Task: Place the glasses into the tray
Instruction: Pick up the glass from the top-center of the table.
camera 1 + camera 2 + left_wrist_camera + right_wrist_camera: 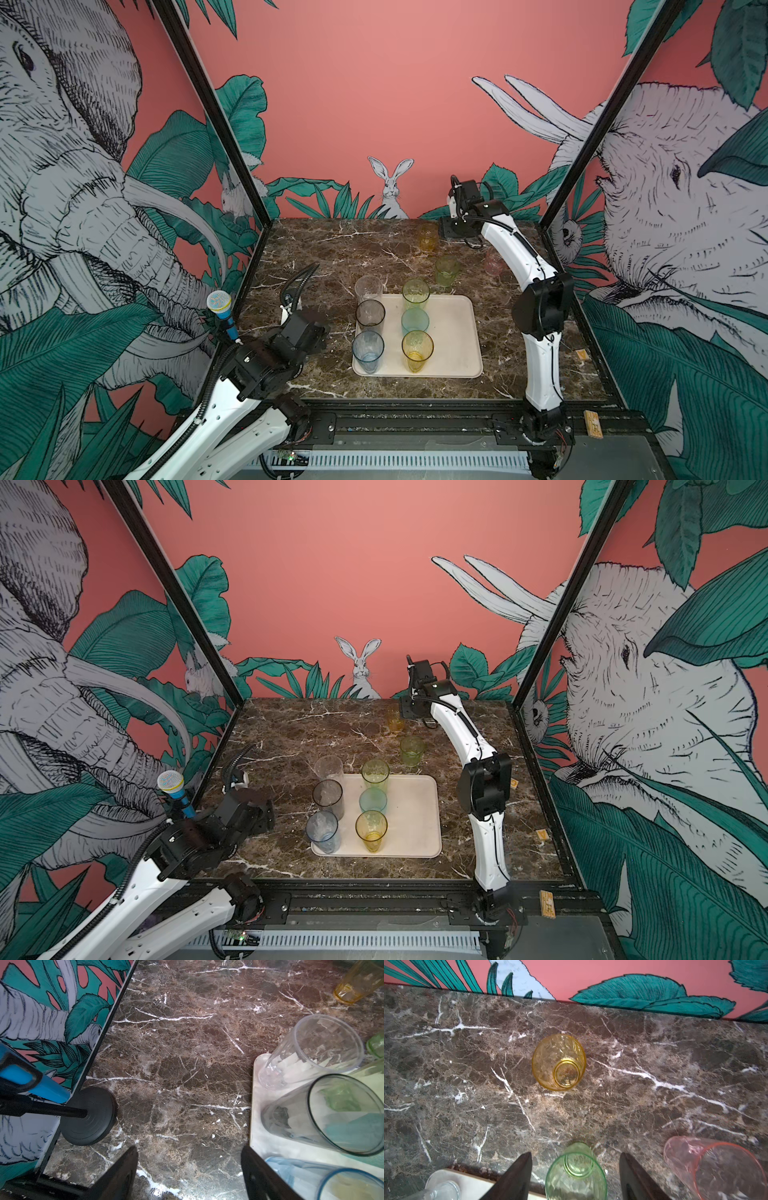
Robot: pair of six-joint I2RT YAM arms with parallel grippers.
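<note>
Black microphone stand (89,1115) beside left gripper (188,1148) (jaws apart), tray (257,1138) opposite

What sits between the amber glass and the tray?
A short green glass, standing on the marble; both top views show it.

left tool (188,1148) hovers spread wide, right tool (575,1153) likewise spread (its arm reaching far out).
</note>
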